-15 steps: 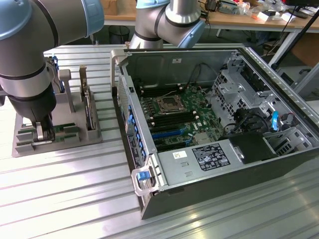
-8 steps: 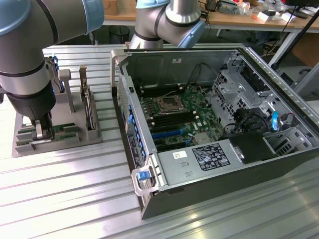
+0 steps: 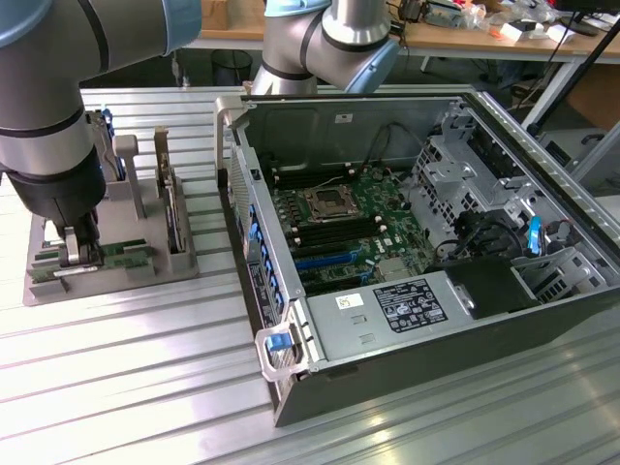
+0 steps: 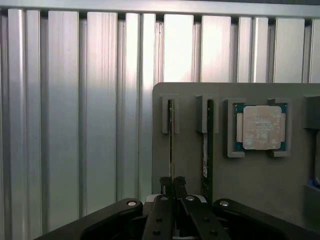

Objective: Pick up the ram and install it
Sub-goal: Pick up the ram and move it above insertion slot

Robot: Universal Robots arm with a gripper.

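One ram (image 4: pixel 171 135) edge-up, lengthwise in gripper (image 4: pixel 173 184)

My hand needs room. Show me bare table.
Free: the slatted table on the camera's side of the grey tray and computer case. Crowded: the tray, where the gripper pinches the ram, and the narrow strip between tray and case.

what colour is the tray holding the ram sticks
Grey. The tray, with the ram standing in it, shows best in the wrist view.
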